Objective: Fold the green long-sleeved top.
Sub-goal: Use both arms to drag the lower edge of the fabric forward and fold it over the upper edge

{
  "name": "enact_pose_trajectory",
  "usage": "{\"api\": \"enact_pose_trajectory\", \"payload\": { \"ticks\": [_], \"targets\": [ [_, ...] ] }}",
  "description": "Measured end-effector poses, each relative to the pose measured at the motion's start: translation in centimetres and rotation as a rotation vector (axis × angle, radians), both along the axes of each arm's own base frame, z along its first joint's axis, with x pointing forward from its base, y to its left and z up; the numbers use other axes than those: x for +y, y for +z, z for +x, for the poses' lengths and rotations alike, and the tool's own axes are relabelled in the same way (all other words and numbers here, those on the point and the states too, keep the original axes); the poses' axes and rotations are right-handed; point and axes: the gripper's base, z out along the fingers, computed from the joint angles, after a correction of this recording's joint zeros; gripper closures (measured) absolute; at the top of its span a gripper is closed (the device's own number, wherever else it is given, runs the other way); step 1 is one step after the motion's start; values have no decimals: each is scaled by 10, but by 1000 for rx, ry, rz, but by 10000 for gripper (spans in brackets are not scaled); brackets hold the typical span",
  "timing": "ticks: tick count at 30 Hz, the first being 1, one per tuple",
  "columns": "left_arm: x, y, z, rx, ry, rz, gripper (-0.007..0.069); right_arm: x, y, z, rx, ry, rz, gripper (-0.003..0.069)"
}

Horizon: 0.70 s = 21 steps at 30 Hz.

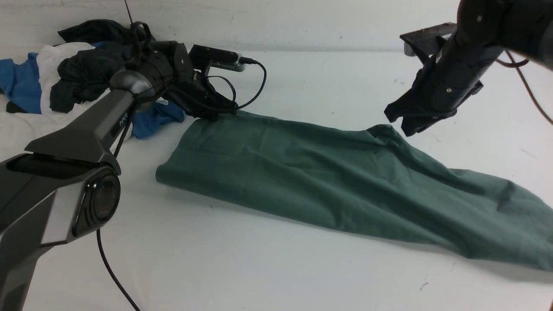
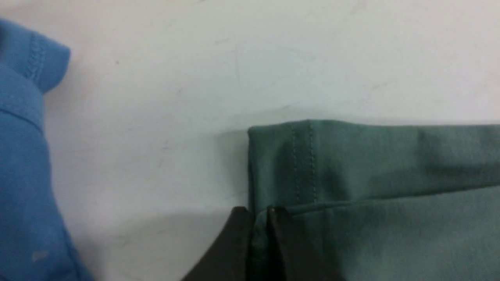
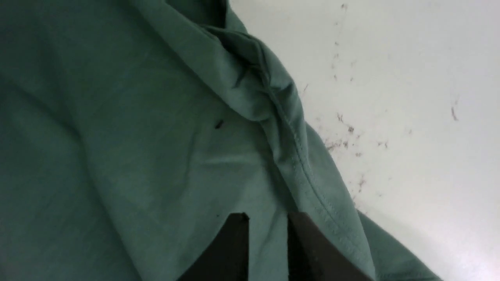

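The green long-sleeved top (image 1: 328,177) lies folded lengthwise into a long band on the white table, running from centre-left to the near right. Its logo and neck tag are hidden. My left gripper (image 1: 212,113) is at the band's far left corner, shut on the hemmed green edge (image 2: 304,156); in the left wrist view the gripper (image 2: 256,210) has fabric pinched between its jaws. My right gripper (image 1: 399,123) hovers just above a raised fold on the far edge (image 1: 382,131). In the right wrist view it (image 3: 267,216) is open, with the stitched hem (image 3: 312,183) lying beneath and beside it.
A pile of other clothes sits at the far left: a bright blue garment (image 1: 19,82), also in the left wrist view (image 2: 23,164), a dark charcoal one (image 1: 84,73), and white cloth (image 1: 56,58). A black cable (image 1: 255,86) loops behind the left wrist. Lint specks (image 3: 343,132) dot the table.
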Motion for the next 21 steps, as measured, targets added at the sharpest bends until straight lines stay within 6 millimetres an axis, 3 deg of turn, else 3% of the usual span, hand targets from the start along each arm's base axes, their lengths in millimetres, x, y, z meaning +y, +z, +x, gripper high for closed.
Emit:
{"api": "enact_pose_trajectory", "payload": {
  "ticks": [4, 5, 7, 10, 12, 14, 15, 16, 19, 21],
  "targets": [
    [0, 27, -4, -13, -11, 5, 606, 2, -19, 14, -54, 6, -5, 306],
    [0, 28, -4, -17, -11, 4, 606, 2, -19, 15, -58, 6, -5, 300],
    [-5, 47, -7, -39, -22, 0, 606, 4, -38, 22, -54, 6, -6, 249],
    [-9, 56, -9, -58, -30, -3, 606, 5, -54, 26, -33, 7, -11, 249],
    [-12, 59, -10, -63, -35, -6, 606, 5, -65, 28, -13, 9, -22, 302],
    [-13, 60, -10, -60, -39, -5, 606, 5, -69, 28, -3, 9, -24, 420],
    [-14, 60, -11, -60, -41, -5, 606, 4, -67, 28, -7, 13, -36, 512],
    [-14, 60, -11, -61, -41, -5, 606, 4, -67, 28, -8, 14, -38, 527],
    [-15, 63, -9, -91, -29, -17, 606, -1, -50, 25, -39, 25, -84, 641],
    [-15, 66, -7, -122, -20, -27, 606, -8, -35, 21, -49, 18, -106, 646]
  ]
}}
